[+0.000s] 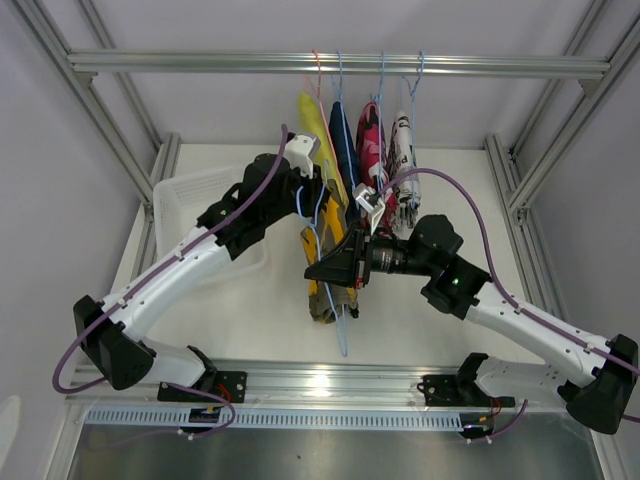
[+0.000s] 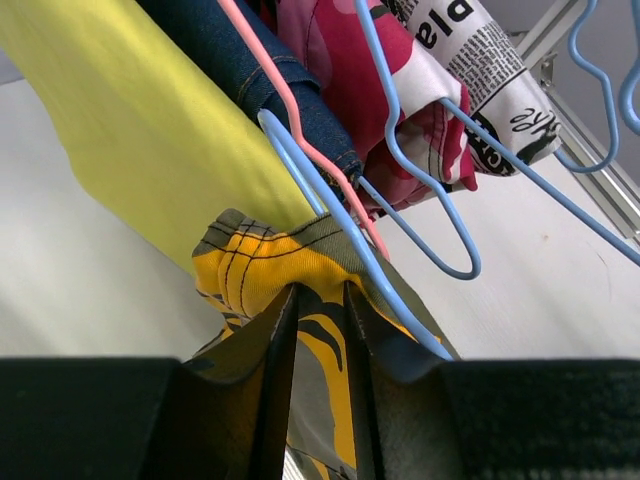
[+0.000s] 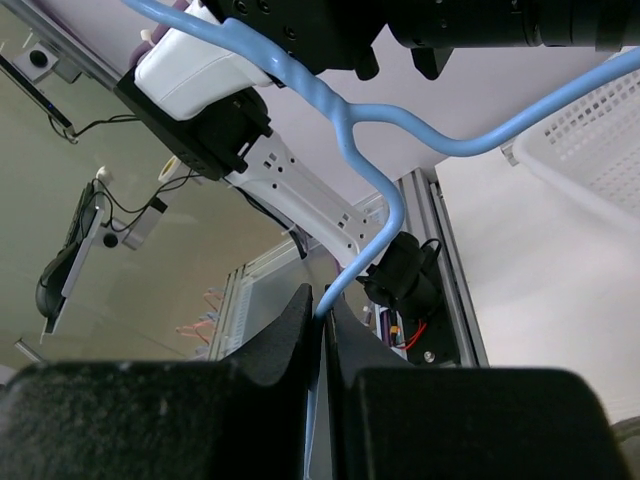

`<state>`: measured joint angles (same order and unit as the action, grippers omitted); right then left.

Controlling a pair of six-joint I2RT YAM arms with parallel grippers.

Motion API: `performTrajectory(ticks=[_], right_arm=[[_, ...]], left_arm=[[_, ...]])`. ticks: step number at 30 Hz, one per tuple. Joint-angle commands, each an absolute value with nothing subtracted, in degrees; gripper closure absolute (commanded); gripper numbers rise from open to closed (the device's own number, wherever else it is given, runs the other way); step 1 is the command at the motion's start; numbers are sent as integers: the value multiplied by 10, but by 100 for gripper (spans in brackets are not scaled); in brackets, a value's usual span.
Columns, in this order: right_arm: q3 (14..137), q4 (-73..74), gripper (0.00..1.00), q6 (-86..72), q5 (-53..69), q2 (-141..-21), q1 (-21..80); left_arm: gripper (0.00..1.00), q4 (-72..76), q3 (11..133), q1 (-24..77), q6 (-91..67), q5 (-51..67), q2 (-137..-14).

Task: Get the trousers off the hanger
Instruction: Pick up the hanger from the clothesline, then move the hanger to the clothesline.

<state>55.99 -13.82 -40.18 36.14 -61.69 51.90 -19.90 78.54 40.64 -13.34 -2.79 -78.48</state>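
Observation:
The yellow-brown camouflage trousers [image 1: 322, 296] hang from a light-blue hanger [image 1: 343, 335] that is off the rail, above the table's middle. My left gripper [image 1: 320, 203] is opening at their bunched waist [image 2: 262, 268], right beside the hanger's wire [image 2: 345, 235]. My right gripper [image 1: 313, 270] is shut on that hanger's wire [image 3: 385, 195], pinched between the fingertips. The plain yellow [image 1: 311, 118], navy [image 1: 344, 140], pink-red patterned [image 1: 372, 135] and newspaper-print [image 1: 403, 150] trousers hang on hangers from the top rail [image 1: 200, 63]. They also fill the left wrist view: yellow [image 2: 130, 120], navy [image 2: 275, 75], pink-red [image 2: 350, 50], newspaper-print [image 2: 495, 75].
A white mesh basket [image 1: 195, 200] stands on the table at the left, under my left arm; its corner shows in the right wrist view [image 3: 590, 150]. Aluminium frame posts stand at both sides and along the front edge [image 1: 330, 380].

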Motion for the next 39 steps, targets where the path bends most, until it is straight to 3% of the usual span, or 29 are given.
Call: performTrajectory(ticks=[1,7,13,17,30,34,39], right_arm=[[598,-234,100,-386,388,-609,527],[599,-221,100,-363,346,-602,526],[599,-214,100,-332,244,-572,526],[602,-213,100,-315,207,-558,526],[600,-265,100,-322,152,-562,518],[621,-280,100,-325,136,-589,513],[666,-284,100,-323,113,-634,503]], left_arm=[[71,-180,821,418,-113,-4,-790],[68,-199,824,436,-90,14,-789],[72,-252,796,467,-91,-80,-709],[70,-297,775,477,-98,-125,-630],[36,-370,622,511,-127,-139,-354],[32,-334,494,532,-155,-156,-279],[29,-310,468,548,-188,-196,-282]])
